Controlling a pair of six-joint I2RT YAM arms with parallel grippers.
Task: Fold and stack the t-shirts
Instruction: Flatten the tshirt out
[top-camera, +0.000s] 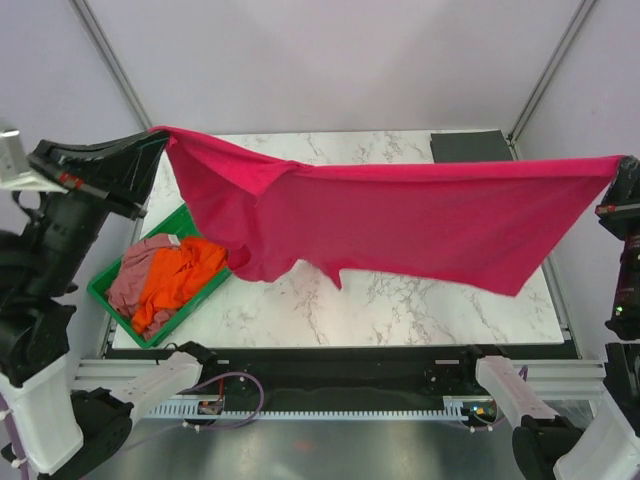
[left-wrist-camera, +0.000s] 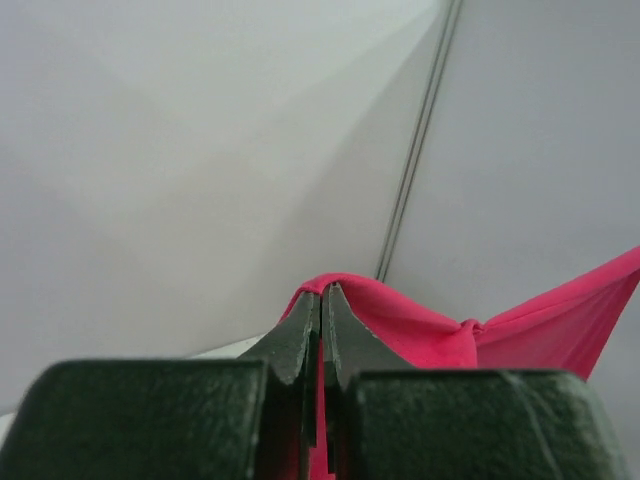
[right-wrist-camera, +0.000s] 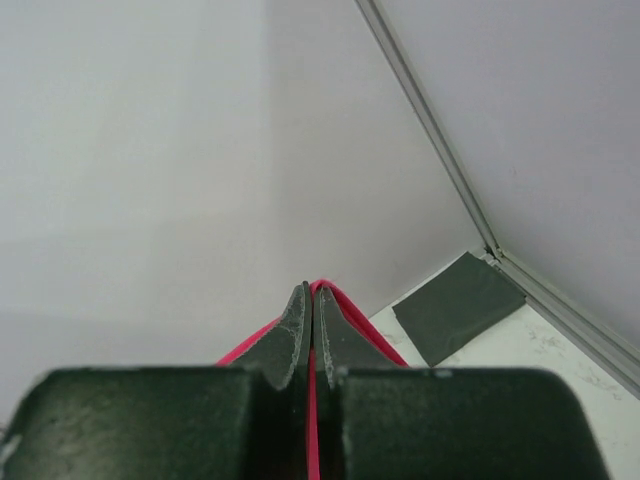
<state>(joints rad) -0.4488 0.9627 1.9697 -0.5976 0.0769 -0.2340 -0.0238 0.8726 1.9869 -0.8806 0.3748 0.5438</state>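
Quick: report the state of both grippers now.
The left gripper is shut on the crimson-red cloth t-shirt, pinching one end.
The right gripper is shut on the same t-shirt's other end.

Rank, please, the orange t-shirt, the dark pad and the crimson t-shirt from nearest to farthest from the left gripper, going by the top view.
1. The crimson t-shirt: pinched in the left gripper itself, stretched away to the right.
2. The orange t-shirt: in the green tray below the gripper, at the left edge of the table.
3. The dark pad: at the far right corner.
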